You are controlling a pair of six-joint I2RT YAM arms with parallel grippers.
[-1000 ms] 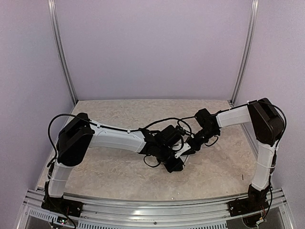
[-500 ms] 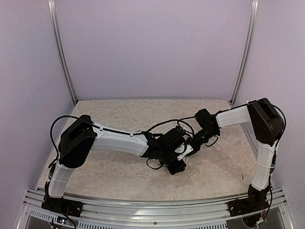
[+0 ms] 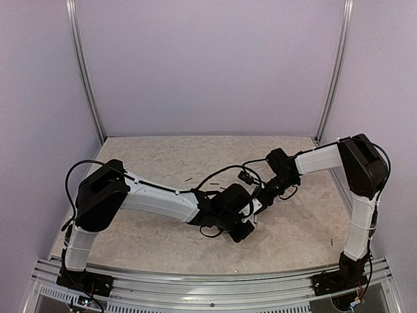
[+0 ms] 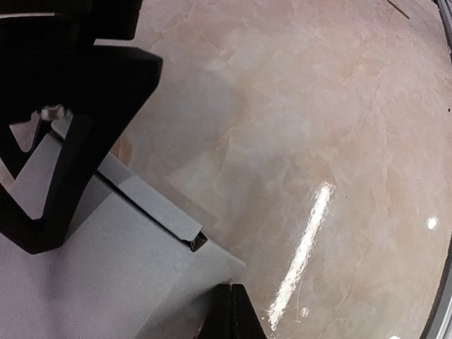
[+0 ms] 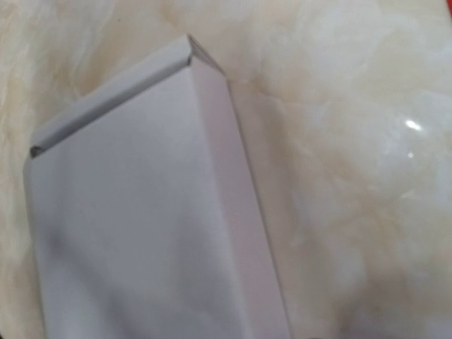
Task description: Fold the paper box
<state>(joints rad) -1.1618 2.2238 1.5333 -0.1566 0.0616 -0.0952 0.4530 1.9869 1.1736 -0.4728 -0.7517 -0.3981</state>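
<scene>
- Paper box is found mid-counter, between the two arms, as a slim folded form; small gaps are noted at the end flap's corners.
- Left claw is closed tip to tip, with nothing held, just at the box's edge.
- Right claw is set against the box; whether it is clamped cannot be told.
- Risk: if pushed unsupported, the box could be skidded across the glossy surface, its thin wall dented, or the flap sprung.

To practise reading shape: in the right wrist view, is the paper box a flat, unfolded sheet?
No: the paper box shows a top face meeting a narrow side wall along a crease, forming a slim box.
</scene>
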